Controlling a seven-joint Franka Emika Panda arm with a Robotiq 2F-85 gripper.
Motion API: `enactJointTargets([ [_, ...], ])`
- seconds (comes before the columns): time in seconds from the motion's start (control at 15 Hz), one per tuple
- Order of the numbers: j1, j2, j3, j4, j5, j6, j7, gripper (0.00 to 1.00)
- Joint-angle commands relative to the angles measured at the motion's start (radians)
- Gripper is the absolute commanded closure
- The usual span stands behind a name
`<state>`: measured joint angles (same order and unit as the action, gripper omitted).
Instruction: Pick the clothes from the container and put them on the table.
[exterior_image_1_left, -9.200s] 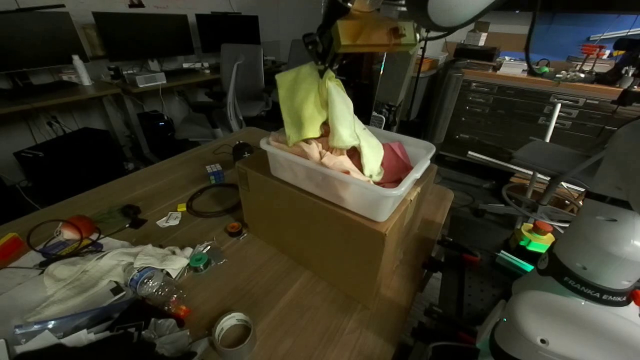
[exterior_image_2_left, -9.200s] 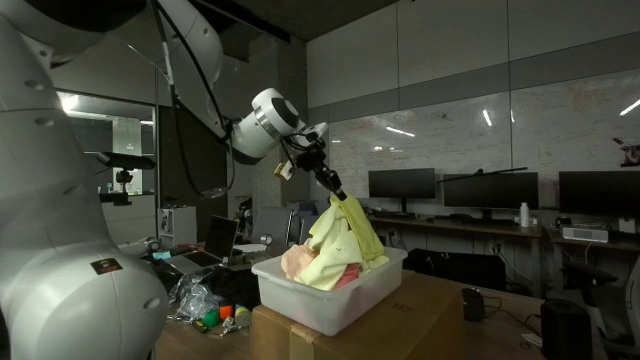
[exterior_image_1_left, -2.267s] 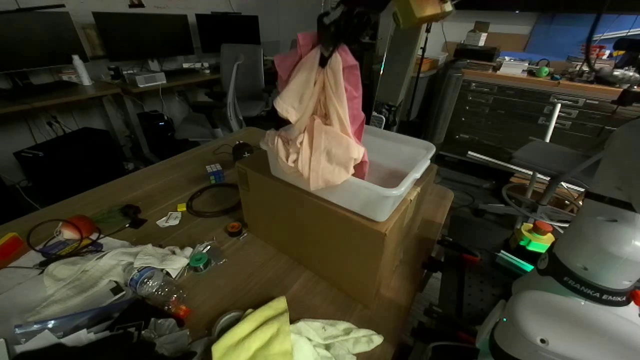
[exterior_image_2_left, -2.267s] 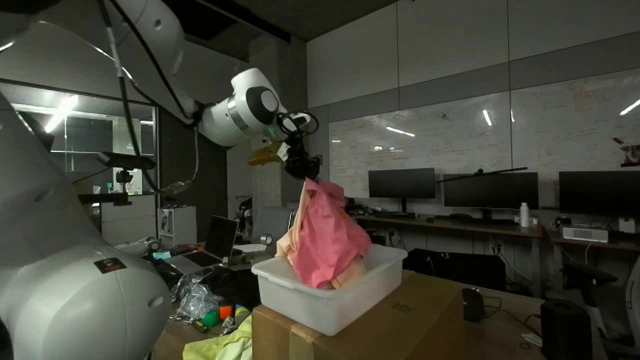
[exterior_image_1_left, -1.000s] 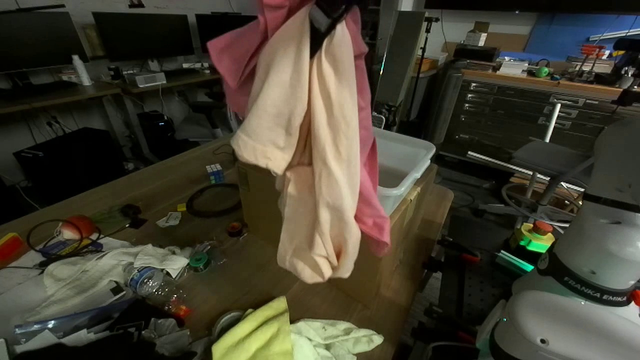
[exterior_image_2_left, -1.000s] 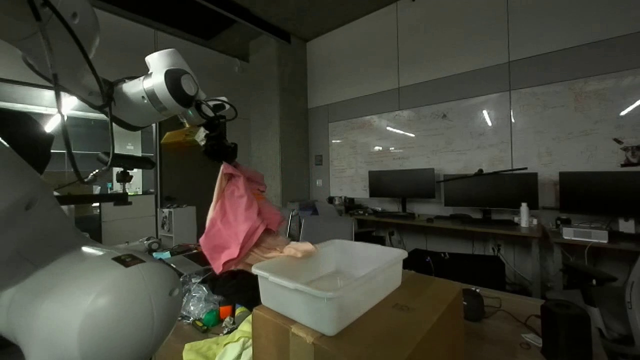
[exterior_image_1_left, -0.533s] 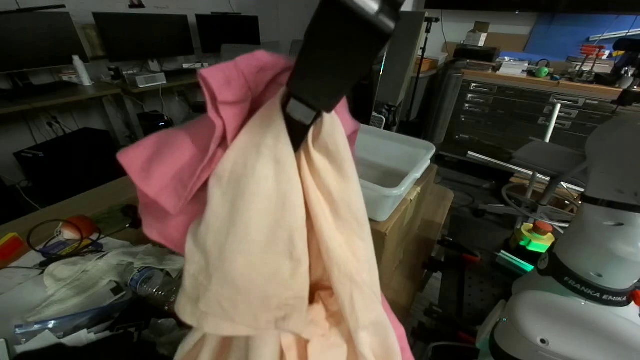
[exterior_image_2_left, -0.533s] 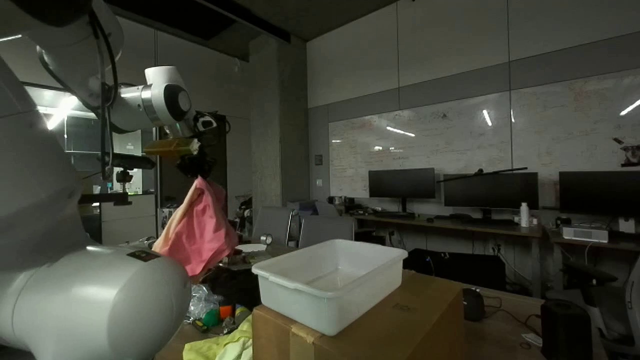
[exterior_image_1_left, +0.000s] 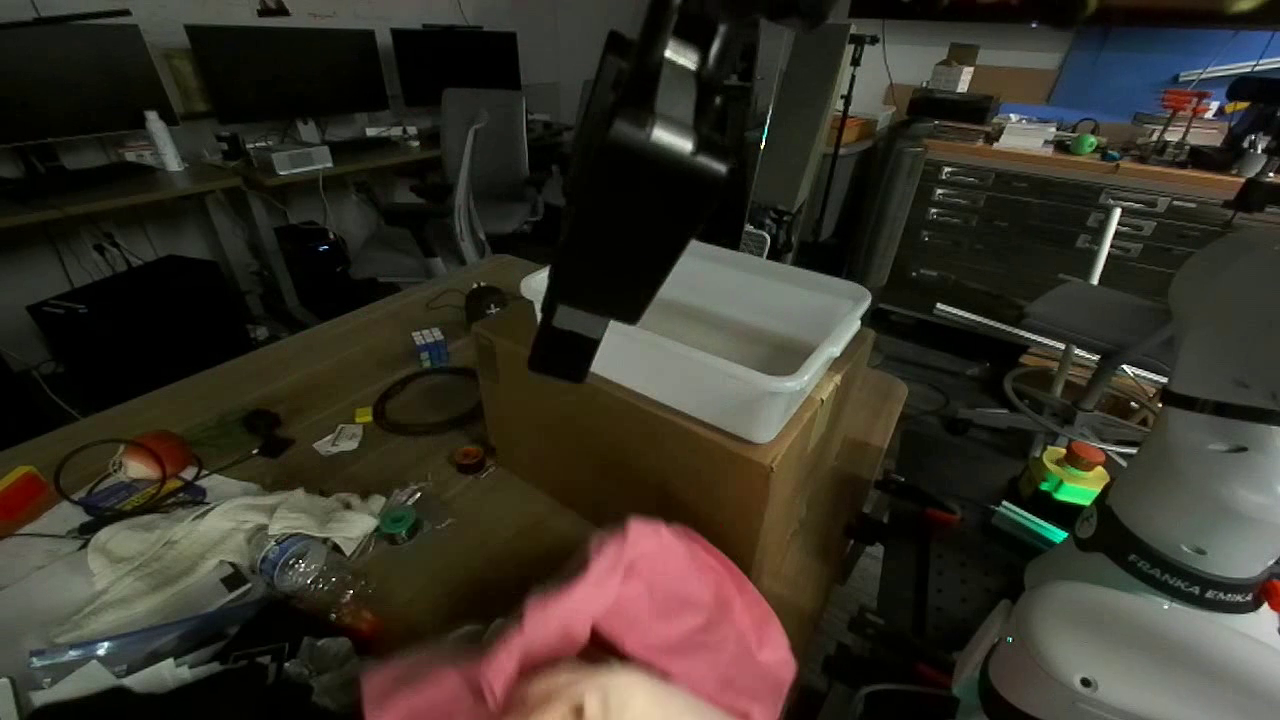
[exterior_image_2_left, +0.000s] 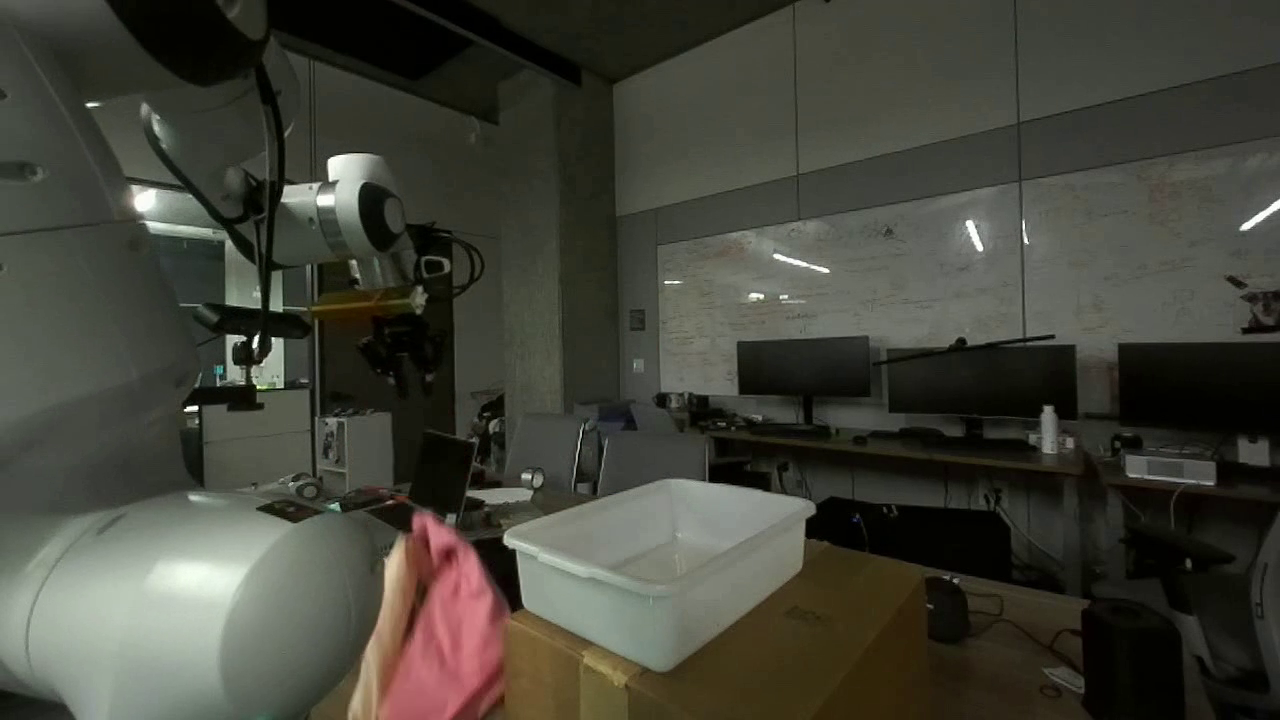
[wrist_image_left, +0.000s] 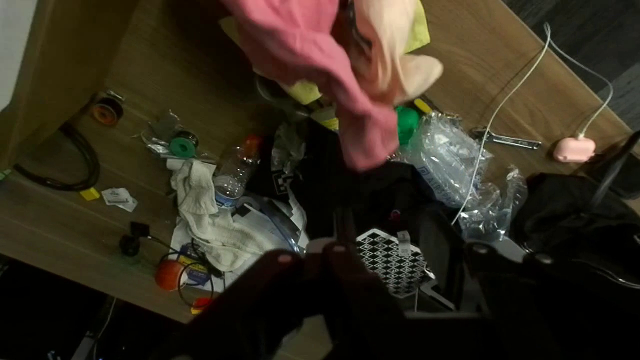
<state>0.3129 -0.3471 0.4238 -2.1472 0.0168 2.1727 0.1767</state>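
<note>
The white plastic container (exterior_image_1_left: 735, 395) stands on a cardboard box, and its bare floor shows in an exterior view (exterior_image_2_left: 590, 605). The pink cloth (exterior_image_1_left: 690, 610) and the peach cloth (exterior_image_1_left: 610, 692) are blurred, low over the table's near part (exterior_image_1_left: 480, 520). Both show below my gripper (exterior_image_2_left: 413, 382) in an exterior view, the pink (exterior_image_2_left: 455, 630) beside the peach (exterior_image_2_left: 385, 635). In the wrist view, the pink (wrist_image_left: 300, 45) and peach (wrist_image_left: 387, 40) lie over the yellow cloth (wrist_image_left: 419, 30). My gripper (wrist_image_left: 389, 220) has its fingers apart with nothing between them.
The cardboard box (exterior_image_1_left: 640, 480) raises the container. A plastic bottle (exterior_image_1_left: 310, 575), a white cloth (exterior_image_1_left: 210, 540), a green spool (exterior_image_1_left: 398, 523) and a black cable coil (exterior_image_1_left: 425, 400) lie on the table. Clear plastic bags (wrist_image_left: 450, 155) and dark items lie below the gripper.
The gripper has opened and let go of the pink and peach cloths, which have dropped below it. Earlier they left the container, and before that the yellow cloth moved from container to table.
</note>
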Motion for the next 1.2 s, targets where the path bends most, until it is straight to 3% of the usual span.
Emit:
enactJointTargets([
  [0.0,-0.008,0.019,-0.027,0.045,-0.032,-0.059,-0.028,0.27],
  [0.27,-0.083,-0.015,-0.024,-0.002,-0.160,-0.025,0.128,0.01],
  [0.8,-0.217,-0.184,-0.056,-0.154,-0.335,-0.091,0.386,0.00],
  [1.13,-0.238,-0.357,-0.100,-0.259,-0.312,-0.231,0.415,0.00],
])
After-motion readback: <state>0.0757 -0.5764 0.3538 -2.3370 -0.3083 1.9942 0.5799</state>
